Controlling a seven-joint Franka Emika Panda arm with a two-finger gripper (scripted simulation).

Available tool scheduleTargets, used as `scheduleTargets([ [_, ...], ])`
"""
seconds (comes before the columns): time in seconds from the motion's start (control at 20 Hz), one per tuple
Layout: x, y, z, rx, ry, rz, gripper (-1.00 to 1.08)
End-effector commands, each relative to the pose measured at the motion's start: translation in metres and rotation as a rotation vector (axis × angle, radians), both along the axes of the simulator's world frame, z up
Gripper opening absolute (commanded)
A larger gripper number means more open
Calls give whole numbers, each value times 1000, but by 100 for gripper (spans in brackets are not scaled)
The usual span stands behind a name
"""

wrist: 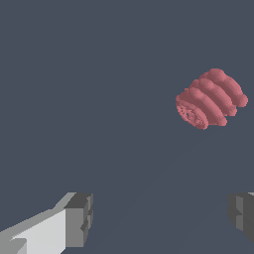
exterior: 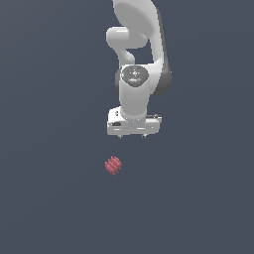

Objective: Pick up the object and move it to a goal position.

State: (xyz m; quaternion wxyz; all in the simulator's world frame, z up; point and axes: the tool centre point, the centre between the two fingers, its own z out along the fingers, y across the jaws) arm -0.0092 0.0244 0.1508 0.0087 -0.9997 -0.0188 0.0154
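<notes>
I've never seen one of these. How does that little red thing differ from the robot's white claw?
The red object is tiny, ribbed and rounded; the gripper is far bigger, white and blocky. The object lies on the dark surface; the gripper hangs apart from it, fingers spread, holding nothing.

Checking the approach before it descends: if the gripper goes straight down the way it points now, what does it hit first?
Probably bare floor. The open gripper points down, and the red ribbed object sits off to one side of its fingers, though depth is uncertain.

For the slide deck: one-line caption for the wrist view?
Open gripper above the ribbed red-pink object, which lies off-centre, outside the fingers.
</notes>
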Motion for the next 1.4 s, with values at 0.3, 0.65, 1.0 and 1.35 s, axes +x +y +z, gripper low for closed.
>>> scheduleTargets([
  [0.3, 8, -2, 14, -15, -29, 29, 100],
  [0.65, 10, -3, 18, -19, -36, 37, 100],
  [1.0, 14, -6, 14, -20, -36, 74, 100],
  [1.35, 25, -16, 6, -21, -35, 165, 100],
])
